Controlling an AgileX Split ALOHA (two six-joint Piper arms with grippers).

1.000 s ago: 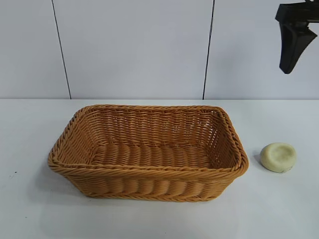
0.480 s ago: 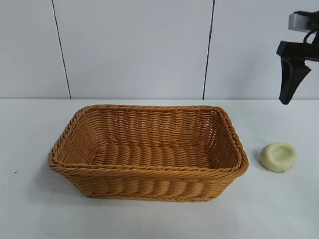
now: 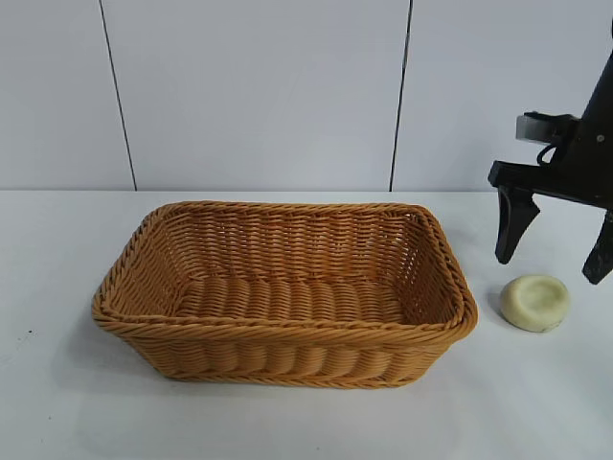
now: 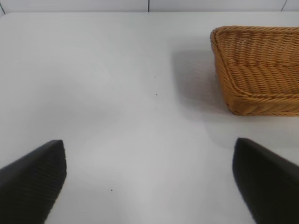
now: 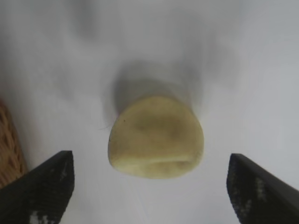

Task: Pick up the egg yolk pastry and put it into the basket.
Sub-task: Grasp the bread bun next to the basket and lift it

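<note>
Poised at the right edge of the exterior frame, the right end effector point(image 3: 553, 257) is seen with its jaws spread wide and nothing held, hanging just above the egg yolk pastry point(image 3: 534, 303). The pastry is shown lying on the white tabletop point(image 3: 287, 422) at lower right, just beside the short side of the wicker basket point(image 3: 124, 287) and not touching it; the basket fills the centre of the frame. In the right wrist view the pastry point(image 5: 156, 137) is framed between the two dark fingertips point(image 5: 44, 184), with clear tabletop on either side.

For a clean grasp, the descent is best carried on straight down until the fingertips bracket the pastry's sides near the tabletop, and the closure kept gentle and centred, so that the soft puck is neither crushed nor nudged against the basket wall.

Compared with the frame one second earlier, the right end effector has been brought down from the upper right corner to just above the pastry; pastry and basket are unmoved. The left end effector point(image 4: 149, 182) is parked, open and empty, over bare tabletop near the basket point(image 4: 257, 70).
</note>
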